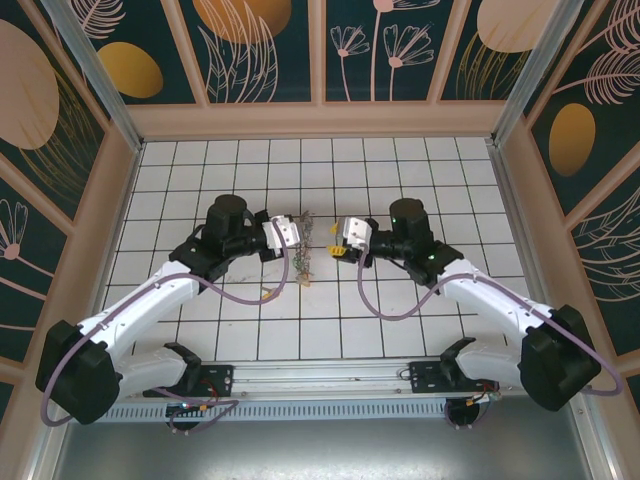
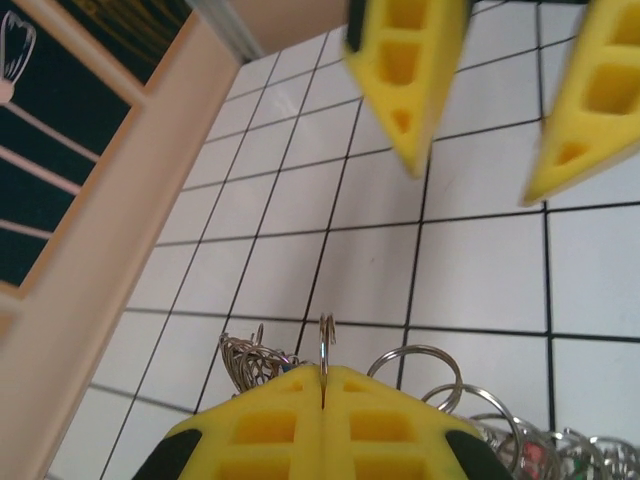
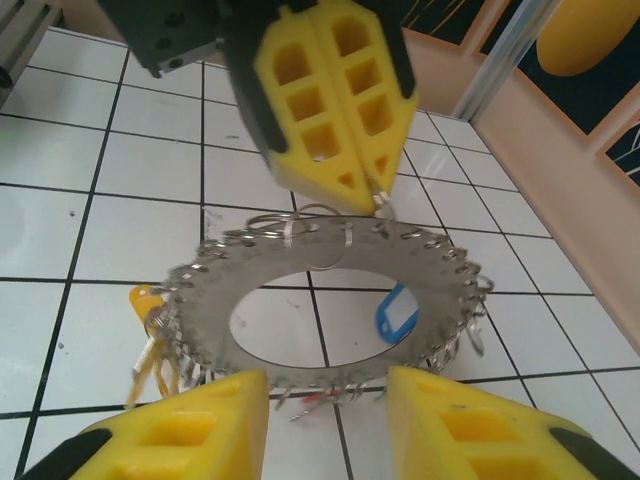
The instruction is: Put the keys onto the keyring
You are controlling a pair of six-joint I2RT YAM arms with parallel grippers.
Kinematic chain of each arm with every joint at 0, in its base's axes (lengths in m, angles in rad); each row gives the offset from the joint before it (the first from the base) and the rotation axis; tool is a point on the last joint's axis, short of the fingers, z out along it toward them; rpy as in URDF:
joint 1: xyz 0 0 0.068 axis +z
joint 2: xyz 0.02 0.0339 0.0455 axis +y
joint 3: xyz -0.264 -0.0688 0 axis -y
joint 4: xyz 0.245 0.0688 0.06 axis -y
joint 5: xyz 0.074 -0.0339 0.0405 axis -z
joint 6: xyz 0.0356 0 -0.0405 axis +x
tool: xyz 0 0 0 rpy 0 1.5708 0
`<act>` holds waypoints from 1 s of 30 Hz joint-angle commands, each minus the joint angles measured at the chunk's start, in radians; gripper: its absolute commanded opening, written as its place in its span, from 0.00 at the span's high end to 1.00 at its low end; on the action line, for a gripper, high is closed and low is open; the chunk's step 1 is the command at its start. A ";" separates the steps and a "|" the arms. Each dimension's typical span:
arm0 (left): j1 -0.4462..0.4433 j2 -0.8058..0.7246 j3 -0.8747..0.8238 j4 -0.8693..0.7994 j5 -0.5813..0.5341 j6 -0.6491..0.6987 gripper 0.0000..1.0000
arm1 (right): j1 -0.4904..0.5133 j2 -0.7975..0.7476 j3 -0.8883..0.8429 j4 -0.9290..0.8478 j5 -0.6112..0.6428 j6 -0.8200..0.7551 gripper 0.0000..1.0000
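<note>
Keyring [image 3: 430, 275] hangs over the bench [image 1: 400, 180], pinched by a rim loop in the left gripper's [image 3: 365, 195] closed jaws, while the right gripper [image 3: 325, 385], jaws spread, likely needs a key next.

Bright, even overhead light; faint soft shadows. Left wrist view: yellow fingers [image 2: 405, 92] at 12 o'clock blurred, tiles [image 2: 480, 270] sharp.

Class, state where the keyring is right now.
In the right wrist view, the keyring hangs upright at centre, held at its upper rim by the shut left pincer. It faces the open right pincer.
</note>
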 commanded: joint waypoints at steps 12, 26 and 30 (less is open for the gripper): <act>0.191 -0.081 0.019 -0.033 -0.264 -0.075 1.00 | 0.295 0.136 -0.113 0.232 0.155 0.218 0.67; 0.239 -0.080 -0.137 0.079 -0.373 -0.294 1.00 | 0.365 0.563 0.045 0.300 0.310 0.284 0.57; 0.241 -0.084 -0.137 0.083 -0.372 -0.300 1.00 | 0.316 0.621 0.097 0.245 0.211 0.266 0.52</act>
